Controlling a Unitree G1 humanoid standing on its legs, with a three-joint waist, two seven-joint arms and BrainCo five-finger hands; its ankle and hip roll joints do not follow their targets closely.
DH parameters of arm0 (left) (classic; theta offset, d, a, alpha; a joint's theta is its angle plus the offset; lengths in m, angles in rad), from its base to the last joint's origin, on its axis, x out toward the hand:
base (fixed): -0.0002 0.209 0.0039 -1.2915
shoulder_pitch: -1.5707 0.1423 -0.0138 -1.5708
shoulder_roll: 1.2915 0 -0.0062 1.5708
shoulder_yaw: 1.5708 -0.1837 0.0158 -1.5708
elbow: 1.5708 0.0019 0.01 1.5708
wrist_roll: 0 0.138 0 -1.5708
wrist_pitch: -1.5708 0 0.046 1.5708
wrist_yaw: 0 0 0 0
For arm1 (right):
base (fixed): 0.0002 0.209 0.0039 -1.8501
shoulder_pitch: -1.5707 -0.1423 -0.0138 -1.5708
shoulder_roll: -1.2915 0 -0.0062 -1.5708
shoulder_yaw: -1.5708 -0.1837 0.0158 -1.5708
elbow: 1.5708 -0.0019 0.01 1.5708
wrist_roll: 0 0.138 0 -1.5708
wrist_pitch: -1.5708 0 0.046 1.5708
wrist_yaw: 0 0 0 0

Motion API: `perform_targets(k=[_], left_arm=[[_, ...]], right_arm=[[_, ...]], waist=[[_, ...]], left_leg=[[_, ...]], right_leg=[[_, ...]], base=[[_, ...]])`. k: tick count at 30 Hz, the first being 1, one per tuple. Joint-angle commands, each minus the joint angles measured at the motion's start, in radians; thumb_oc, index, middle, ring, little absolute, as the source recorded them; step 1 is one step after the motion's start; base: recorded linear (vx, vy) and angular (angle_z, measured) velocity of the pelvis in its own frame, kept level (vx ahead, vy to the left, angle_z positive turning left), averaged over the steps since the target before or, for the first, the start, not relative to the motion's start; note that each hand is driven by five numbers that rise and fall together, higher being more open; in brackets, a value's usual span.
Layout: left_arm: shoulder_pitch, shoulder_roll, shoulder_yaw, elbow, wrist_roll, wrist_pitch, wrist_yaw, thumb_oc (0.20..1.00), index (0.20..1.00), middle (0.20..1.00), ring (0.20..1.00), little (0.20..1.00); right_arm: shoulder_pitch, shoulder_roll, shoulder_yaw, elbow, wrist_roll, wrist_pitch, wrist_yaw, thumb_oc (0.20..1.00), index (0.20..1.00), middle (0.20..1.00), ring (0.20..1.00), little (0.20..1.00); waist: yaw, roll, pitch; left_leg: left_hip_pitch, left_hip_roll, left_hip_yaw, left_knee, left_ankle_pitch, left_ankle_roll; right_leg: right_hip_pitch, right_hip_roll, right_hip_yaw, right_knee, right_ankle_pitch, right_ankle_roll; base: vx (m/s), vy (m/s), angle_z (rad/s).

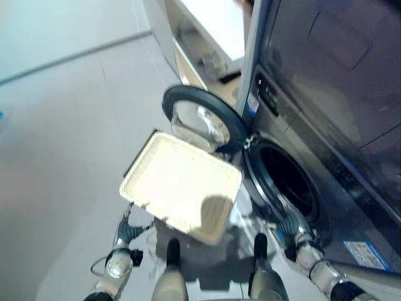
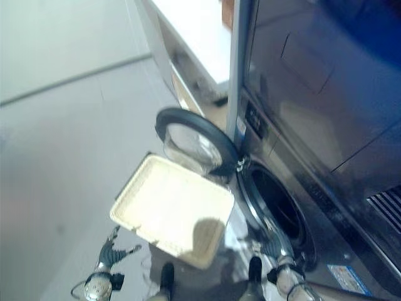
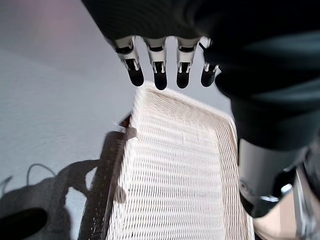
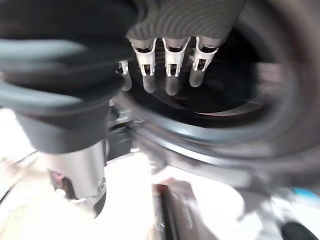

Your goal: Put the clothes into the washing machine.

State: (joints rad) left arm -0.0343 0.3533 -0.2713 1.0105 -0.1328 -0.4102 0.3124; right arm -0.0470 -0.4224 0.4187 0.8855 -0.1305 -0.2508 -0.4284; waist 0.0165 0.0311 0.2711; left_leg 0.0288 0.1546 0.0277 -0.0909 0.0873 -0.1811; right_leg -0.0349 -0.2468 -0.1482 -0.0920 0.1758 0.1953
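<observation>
White woven basket (image 1: 182, 185) on dark stand before washing machine (image 1: 326, 125), nothing seen inside. Round door (image 1: 203, 119) swung open, drum dark. Left hand (image 3: 160, 70) and right hand (image 4: 170, 65): fingers straight, holding nothing. No clothes seen.

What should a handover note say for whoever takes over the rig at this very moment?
Left hand: open, fingers straight, holding nothing, just above the near edge of the basket.
Right hand: open, holding nothing, at the mouth of the drum.
Washing machine: door swung wide open.
Basket: on a dark stand before the machine, looks empty; no clothes visible in it or in either hand.
Done: the basket appears emptied. The drum's inside is too dark to confirm the clothes are in.
Left: check the drum; probably draw the right hand back.
</observation>
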Motion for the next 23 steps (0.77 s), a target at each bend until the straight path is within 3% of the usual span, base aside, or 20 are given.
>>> perform_targets(k=[1,3,4,7,10,23], left_arm=[[-0.023,0.012,0.033,0.108,-0.048,0.061,-0.182,1.000,1.000,1.000,1.000,1.000],[-0.006,-0.003,0.046,0.152,-0.031,0.093,-0.232,1.000,1.000,1.000,1.000,1.000],[0.002,-0.008,0.052,0.176,-0.011,0.126,-0.251,1.000,1.000,1.000,1.000,1.000],[0.015,-0.023,0.054,0.220,0.044,0.177,-0.263,1.000,1.000,1.000,1.000,1.000],[0.025,-0.033,0.059,0.243,0.063,0.211,-0.287,1.000,1.000,1.000,1.000,1.000],[0.040,-0.052,0.088,0.281,-0.018,0.327,-0.412,1.000,1.000,1.000,1.000,1.000]], right_arm=[[-0.015,0.069,-0.085,0.160,0.238,0.077,0.219,1.000,1.000,1.000,1.000,1.000],[-0.010,0.100,-0.134,0.262,0.284,0.128,0.303,1.000,1.000,1.000,1.000,1.000],[-0.012,0.113,-0.161,0.319,0.310,0.186,0.352,1.000,1.000,1.000,1.000,1.000],[-0.012,0.132,-0.221,0.419,0.372,0.305,0.380,1.000,1.000,1.000,1.000,1.000],[-0.005,0.135,-0.278,0.481,0.383,0.376,0.396,1.000,1.000,1.000,1.000,1.000],[0.006,0.123,-0.377,0.563,0.384,0.417,0.441,1.000,1.000,1.000,1.000,1.000]], waist=[[0.023,-0.042,-0.073],[0.027,-0.037,-0.108],[0.030,-0.035,-0.127],[0.035,-0.028,-0.165],[0.031,-0.024,-0.191],[0.025,-0.018,-0.228]], left_leg=[[0.026,-0.046,0.097,0.011,-0.052,0.057],[0.048,-0.043,0.110,0.004,-0.056,0.057],[0.060,-0.041,0.117,0.004,-0.062,0.055],[0.082,-0.040,0.128,0.004,-0.074,0.056],[0.100,-0.041,0.133,0.004,-0.085,0.059],[0.130,-0.042,0.120,0.004,-0.109,0.070]], right_leg=[[0.045,0.004,-0.049,0.022,-0.051,0.018],[0.069,0.005,-0.057,0.012,-0.055,0.015],[0.082,0.007,-0.063,0.007,-0.058,0.014],[0.107,0.011,-0.067,0.005,-0.070,0.010],[0.123,0.014,-0.062,0.005,-0.078,0.006],[0.141,0.023,-0.029,0.005,-0.092,-0.002]], base=[[0.19,-0.020,0.03],[0.15,0.004,0.04],[0.14,0.007,0.03],[0.10,0.009,0.01],[0.07,0.009,0.03],[0.02,0.003,0.01]])
